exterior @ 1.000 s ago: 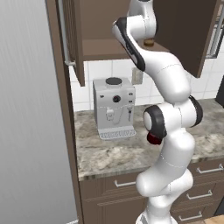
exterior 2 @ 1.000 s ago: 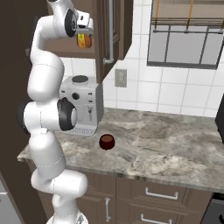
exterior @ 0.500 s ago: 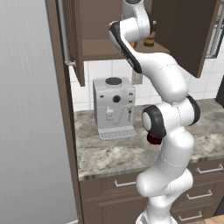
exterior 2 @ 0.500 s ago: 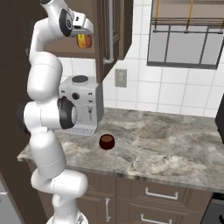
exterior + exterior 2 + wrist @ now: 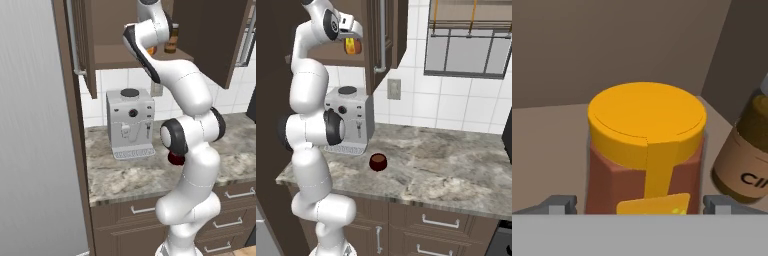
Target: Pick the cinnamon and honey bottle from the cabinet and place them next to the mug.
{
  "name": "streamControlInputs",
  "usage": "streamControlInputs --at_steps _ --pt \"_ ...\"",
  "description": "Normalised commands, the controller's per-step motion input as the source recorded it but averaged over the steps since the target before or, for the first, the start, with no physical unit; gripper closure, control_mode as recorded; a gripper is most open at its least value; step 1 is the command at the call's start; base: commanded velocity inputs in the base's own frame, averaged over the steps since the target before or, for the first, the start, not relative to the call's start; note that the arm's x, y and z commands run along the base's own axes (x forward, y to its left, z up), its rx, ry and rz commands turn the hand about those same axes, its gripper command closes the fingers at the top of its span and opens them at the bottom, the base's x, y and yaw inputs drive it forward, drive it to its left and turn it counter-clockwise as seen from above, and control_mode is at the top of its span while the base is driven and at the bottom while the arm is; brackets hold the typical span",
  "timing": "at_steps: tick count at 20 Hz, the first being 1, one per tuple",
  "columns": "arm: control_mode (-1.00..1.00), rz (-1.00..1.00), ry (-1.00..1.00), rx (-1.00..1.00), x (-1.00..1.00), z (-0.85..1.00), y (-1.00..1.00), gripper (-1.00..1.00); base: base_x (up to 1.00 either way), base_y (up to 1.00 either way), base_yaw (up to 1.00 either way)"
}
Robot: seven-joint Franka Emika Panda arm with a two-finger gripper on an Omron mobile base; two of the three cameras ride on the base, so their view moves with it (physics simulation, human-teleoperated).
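We are seeing two carriers here; the shelf [image 5: 552, 145] of the open cabinet [image 5: 210, 35] is bearing the honey bottle [image 5: 646, 150] and the cinnamon [image 5: 747, 150], the jar standing just beside the bottle and nearer the cabinet's side wall; below, the marbled grey surface [image 5: 456, 170] is carrying a white coffee machine [image 5: 348, 120] against the tiled wall, and the mug [image 5: 377, 161] is sitting near the machine's front.

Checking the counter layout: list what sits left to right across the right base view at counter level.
Robot arm → coffee machine → mug → wall outlet → window.
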Motion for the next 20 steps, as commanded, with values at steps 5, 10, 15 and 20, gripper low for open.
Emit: streamControlInputs --at_steps 5,10,15,20 --pt "-1.0 0.0 0.0 0.0 0.0 0.0 0.0 -1.0 0.0 0.0 0.0" --pt "-1.0 0.0 0.0 0.0 0.0 0.0 0.0 -1.0 0.0 0.0 0.0" --pt "-1.0 0.0 0.0 0.0 0.0 0.0 0.0 -1.0 0.0 0.0 0.0" --pt "-1.0 0.0 0.0 0.0 0.0 0.0 0.0 1.0 0.0 0.0 0.0"
